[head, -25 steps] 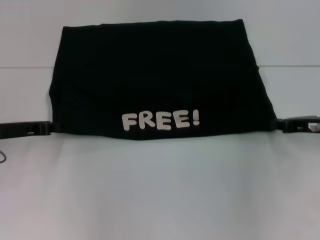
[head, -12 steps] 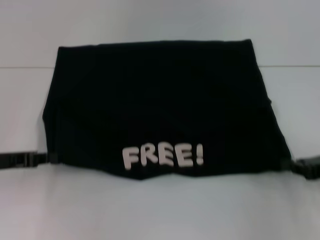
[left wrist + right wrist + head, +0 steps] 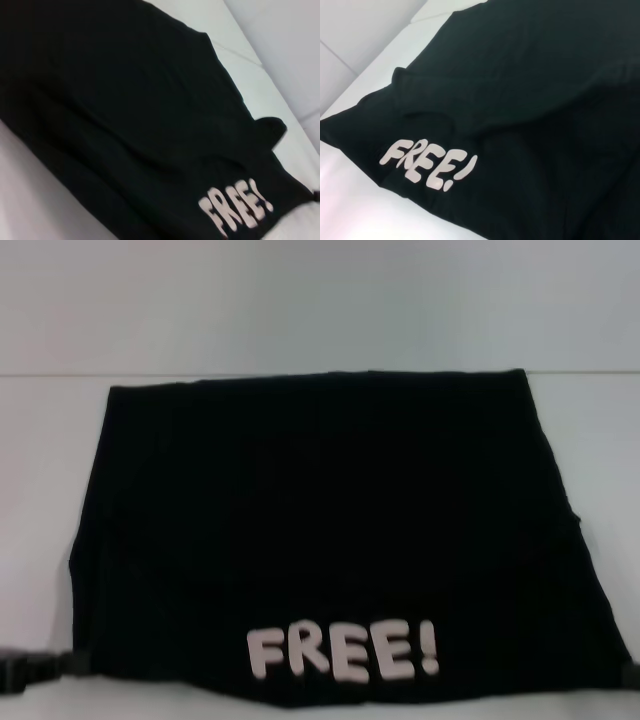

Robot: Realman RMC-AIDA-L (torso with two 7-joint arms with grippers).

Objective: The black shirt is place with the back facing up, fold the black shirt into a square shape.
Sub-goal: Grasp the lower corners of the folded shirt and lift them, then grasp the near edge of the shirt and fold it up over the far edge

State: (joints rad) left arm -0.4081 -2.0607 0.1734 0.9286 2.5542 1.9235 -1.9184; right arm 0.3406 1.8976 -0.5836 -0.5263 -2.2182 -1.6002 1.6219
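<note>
White table (image 3: 300,300): one black shirt (image 3: 330,530), "FREE!" lettering (image 3: 343,652) up.

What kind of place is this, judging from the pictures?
Probably a lab or test bench for robot cloth folding. A plain white table holds only the black shirt with white "FREE!" lettering. The left gripper is at the shirt's near corner, the right gripper at the other.

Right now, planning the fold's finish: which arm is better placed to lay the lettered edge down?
Neither alone. The left gripper and right gripper sit at opposite near corners of the black shirt, so both should probably lower together.
</note>
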